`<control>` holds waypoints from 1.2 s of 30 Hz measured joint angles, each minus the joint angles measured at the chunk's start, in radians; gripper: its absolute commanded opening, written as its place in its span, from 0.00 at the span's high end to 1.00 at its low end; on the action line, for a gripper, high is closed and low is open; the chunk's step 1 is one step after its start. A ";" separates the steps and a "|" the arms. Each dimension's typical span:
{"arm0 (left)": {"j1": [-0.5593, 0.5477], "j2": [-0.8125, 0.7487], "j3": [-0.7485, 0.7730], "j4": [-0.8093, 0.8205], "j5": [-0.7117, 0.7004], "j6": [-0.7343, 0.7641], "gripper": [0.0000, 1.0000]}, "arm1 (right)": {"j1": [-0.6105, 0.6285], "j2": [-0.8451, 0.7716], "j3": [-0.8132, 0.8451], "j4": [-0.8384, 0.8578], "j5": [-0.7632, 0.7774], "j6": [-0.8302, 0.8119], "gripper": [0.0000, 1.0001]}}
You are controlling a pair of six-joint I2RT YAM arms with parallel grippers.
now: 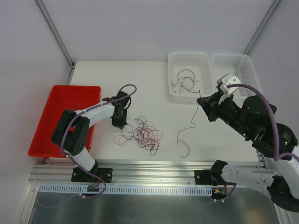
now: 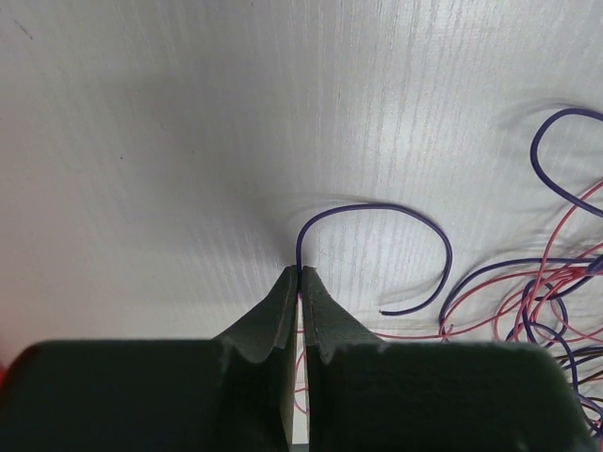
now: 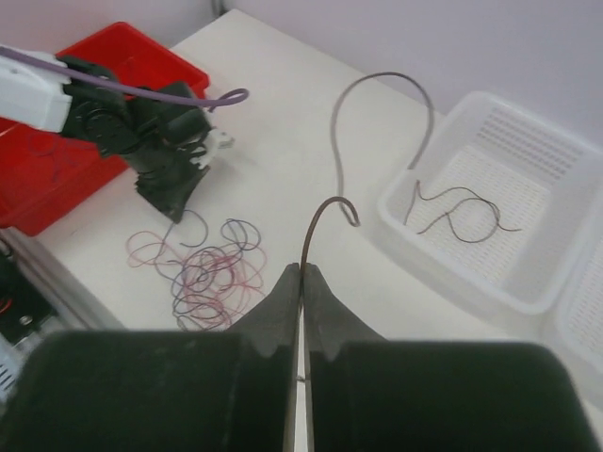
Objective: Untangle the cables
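Note:
The cables lie as a tangle (image 1: pixel 145 133) of thin purple, pink-red and dark loops at the table's front middle. My left gripper (image 1: pixel 119 122) is at the tangle's left edge. In the left wrist view it (image 2: pixel 300 271) is shut on a purple cable (image 2: pixel 377 207) that arcs right, with more loops (image 2: pixel 556 301) beyond. My right gripper (image 1: pixel 200 101) hovers by the near white basket. Its jaws (image 3: pixel 302 267) are shut on a dark brown cable (image 3: pixel 317 221), whose free length (image 1: pixel 179 136) trails toward the table's front edge.
Two white baskets (image 1: pixel 174 93) (image 1: pixel 243 60) stand at the back right. The nearer one holds loose dark strands (image 3: pixel 462 212). A red tray (image 1: pixel 56 121) sits at the left beside the left arm (image 3: pixel 160 160). A metal rail (image 1: pixel 154 165) runs along the front edge.

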 measured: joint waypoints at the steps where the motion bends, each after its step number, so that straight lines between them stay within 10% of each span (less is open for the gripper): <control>1: 0.000 0.000 0.000 0.000 0.000 0.000 1.00 | -0.001 0.006 0.000 0.002 0.034 -0.004 0.99; 19: 0.000 -0.108 0.004 -0.001 -0.002 0.000 0.95 | -0.286 0.103 -0.678 0.077 0.105 0.318 0.96; 23: 0.000 -0.180 0.004 0.004 -0.002 0.005 0.85 | -0.347 0.192 -0.759 0.071 0.108 0.419 0.76; 30: 0.000 -0.315 -0.007 0.026 -0.008 0.020 0.70 | -0.427 0.341 -0.766 0.085 0.126 0.479 0.06; 36: 0.000 -0.378 -0.032 0.037 -0.019 0.028 0.62 | -0.492 0.408 -0.753 0.117 0.131 0.478 0.03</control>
